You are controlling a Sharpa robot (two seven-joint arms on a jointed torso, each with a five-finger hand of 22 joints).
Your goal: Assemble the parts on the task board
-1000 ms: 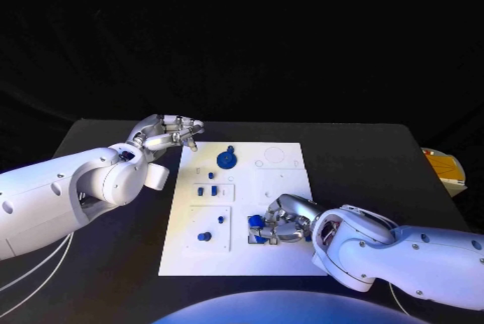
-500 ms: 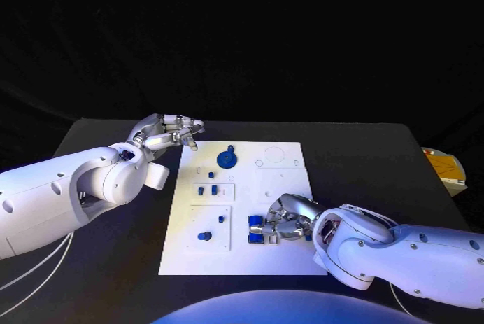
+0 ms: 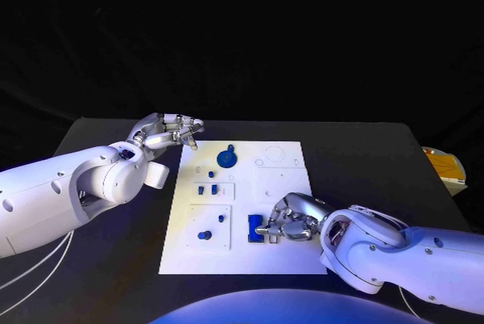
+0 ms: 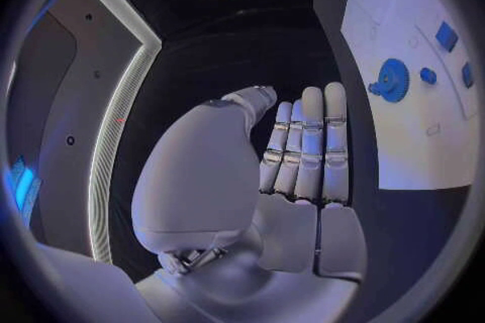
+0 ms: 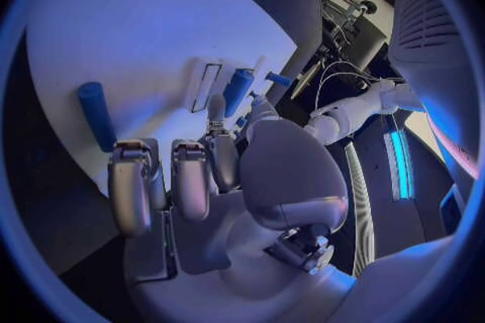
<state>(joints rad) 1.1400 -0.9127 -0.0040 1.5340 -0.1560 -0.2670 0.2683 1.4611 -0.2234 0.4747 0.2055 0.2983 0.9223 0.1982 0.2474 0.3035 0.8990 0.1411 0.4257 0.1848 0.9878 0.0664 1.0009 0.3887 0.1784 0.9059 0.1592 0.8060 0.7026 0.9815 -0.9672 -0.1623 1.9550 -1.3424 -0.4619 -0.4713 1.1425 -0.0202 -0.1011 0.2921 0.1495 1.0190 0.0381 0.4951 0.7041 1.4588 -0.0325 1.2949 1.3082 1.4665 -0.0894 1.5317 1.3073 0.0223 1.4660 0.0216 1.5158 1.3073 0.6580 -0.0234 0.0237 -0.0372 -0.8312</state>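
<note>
In the head view, the task board [image 3: 242, 208] is lying in the middle of the black table [image 3: 383, 163]. The left hand [image 3: 166, 133] is hovering off the board's 10 o'clock corner, fingers straight and close together, holding nothing. A blue gear [image 3: 227, 158] is sitting toward 12 o'clock on the board, small blue pegs [image 3: 207, 190] are standing left of centre, and a blue round knob [image 3: 205, 235] is resting toward 8 o'clock. The right hand [image 3: 287, 219] is resting over the board toward 5 o'clock, its fingers curling down beside a blue piece lying in its holder; whether it is gripping that piece cannot be told here.

In the left wrist view, the left hand [image 4: 303, 153] is stretching its fingers out flat, side by side and empty, with the gear [image 4: 392, 81] lying well beyond it on the board [image 4: 404, 145].

In the right wrist view, the right hand [image 5: 192, 178] is bending its fingers [image 5: 129, 186] over the board [image 5: 132, 32]. A blue cylinder [image 5: 98, 115] is lying just past the fingertips, and another blue piece [image 5: 238, 90] is sitting near the thumb; contact is unclear.
</note>
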